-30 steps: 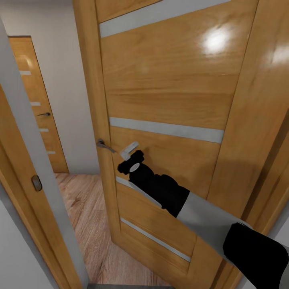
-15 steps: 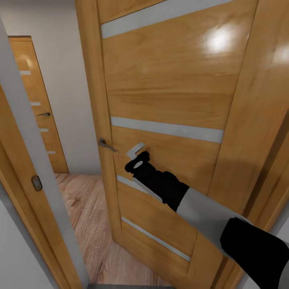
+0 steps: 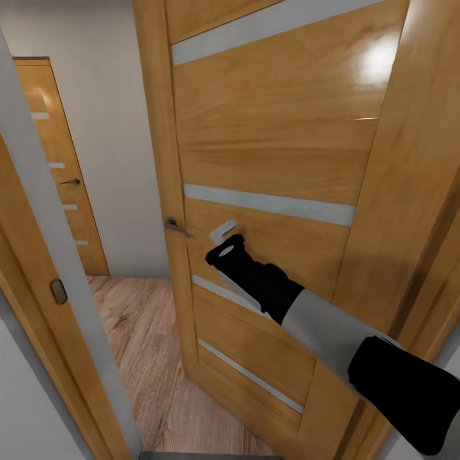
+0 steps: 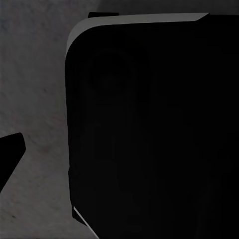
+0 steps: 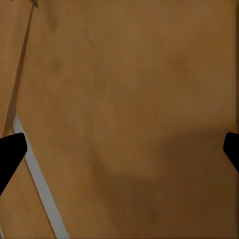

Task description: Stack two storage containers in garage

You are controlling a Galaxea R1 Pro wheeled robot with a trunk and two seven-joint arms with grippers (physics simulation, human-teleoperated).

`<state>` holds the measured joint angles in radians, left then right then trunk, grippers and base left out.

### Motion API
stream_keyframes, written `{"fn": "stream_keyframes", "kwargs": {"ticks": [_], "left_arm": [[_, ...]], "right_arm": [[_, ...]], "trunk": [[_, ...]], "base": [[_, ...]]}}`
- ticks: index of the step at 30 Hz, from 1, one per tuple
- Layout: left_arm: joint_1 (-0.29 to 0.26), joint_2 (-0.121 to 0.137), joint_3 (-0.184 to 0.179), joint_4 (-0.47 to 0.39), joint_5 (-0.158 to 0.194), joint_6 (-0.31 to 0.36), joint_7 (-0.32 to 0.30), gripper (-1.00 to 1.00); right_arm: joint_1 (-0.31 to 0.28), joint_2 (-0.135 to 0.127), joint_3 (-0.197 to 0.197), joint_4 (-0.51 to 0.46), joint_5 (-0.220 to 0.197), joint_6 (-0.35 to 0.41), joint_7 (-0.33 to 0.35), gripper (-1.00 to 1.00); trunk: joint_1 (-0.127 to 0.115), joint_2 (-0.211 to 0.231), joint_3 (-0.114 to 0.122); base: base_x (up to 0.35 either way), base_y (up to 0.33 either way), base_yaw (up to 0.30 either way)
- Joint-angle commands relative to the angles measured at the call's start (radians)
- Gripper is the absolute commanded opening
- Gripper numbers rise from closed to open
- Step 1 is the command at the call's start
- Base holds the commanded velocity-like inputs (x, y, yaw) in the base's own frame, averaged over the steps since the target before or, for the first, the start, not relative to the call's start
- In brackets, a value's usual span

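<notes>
The right arm reached forward and up from the lower right of the head view, its dark upper section giving way to a grey forearm and then a black wrist. The right claw (image 3: 223, 231) sat at the end of that wrist, its pale fingers (image 3: 225, 228) pointing up and away from the robot, close against the surface ahead. In the right wrist view the two dark fingertips (image 5: 10, 152) stood at opposite edges, well apart, with nothing between them, so the jaws were spread wide. In the left wrist view one dark fingertip of the left claw (image 4: 9, 152) showed at the edge beside a large black body part; its jaw spread could not be told.
</notes>
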<state>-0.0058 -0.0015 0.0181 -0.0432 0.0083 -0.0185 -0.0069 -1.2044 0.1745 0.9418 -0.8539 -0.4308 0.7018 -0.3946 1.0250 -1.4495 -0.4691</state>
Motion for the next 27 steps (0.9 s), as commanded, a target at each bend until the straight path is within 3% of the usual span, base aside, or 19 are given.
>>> {"fn": "stream_keyframes", "kwargs": {"ticks": [1, 4, 6, 11, 20, 25, 26, 27], "left_arm": [[0.0, 0.0, 0.002, 0.0, 0.001, -0.002, -0.001, 1.0], [0.0, 0.0, 0.002, 0.0, 0.001, -0.002, 0.0, 1.0], [0.0, 0.0, 0.002, 0.0, 0.001, -0.002, -0.001, 1.0], [0.0, 0.0, 0.002, 0.0, 0.001, -0.002, -0.001, 1.0], [0.0, 0.0, 0.002, 0.0, 0.001, -0.002, -0.001, 1.0], [0.0, 0.0, 0.002, 0.0, 0.001, -0.002, -0.001, 1.0], [0.0, 0.0, 0.002, 0.0, 0.001, -0.002, -0.001, 1.0], [0.0, 0.0, 0.002, 0.0, 0.001, -0.002, -0.001, 1.0]], "right_arm": [[-0.005, 0.0, 0.002, 0.0, 0.02, 0.012, -0.013, 1.0], [-0.018, 0.0, -0.008, 0.016, 0.019, 0.014, -0.013, 1.0], [-0.063, 0.0, -0.014, 0.09, 0.006, 0.008, -0.013, 1.0], [-0.073, 0.0, -0.016, 0.092, -0.001, 0.009, -0.013, 1.0], [-0.073, 0.0, -0.015, -0.007, -0.005, 0.024, -0.013, 1.0], [-0.073, 0.0, -0.014, -0.11, -0.008, 0.062, -0.012, 1.0], [-0.073, 0.0, -0.014, -0.116, -0.013, 0.066, -0.011, 1.0], [-0.073, 0.0, -0.014, -0.124, -0.055, 0.071, -0.01, 1.0]], "trunk": [[0.0, -0.001, -0.001], [0.0, -0.001, -0.001], [0.0, -0.001, -0.001], [0.0, -0.001, -0.001], [0.0, -0.001, -0.001], [0.0, -0.001, -0.001], [0.0, -0.001, -0.001], [0.0, -0.001, -0.001]], "base": [[0.0, 0.0, 0.0], [0.0, 0.0, 0.0], [0.0, 0.0, 0.0], [0.0, 0.0, 0.0], [0.0, 0.0, 0.0], [0.0, 0.0, 0.0], [0.0, 0.0, 0.0], [0.0, 0.0, 0.0]]}}
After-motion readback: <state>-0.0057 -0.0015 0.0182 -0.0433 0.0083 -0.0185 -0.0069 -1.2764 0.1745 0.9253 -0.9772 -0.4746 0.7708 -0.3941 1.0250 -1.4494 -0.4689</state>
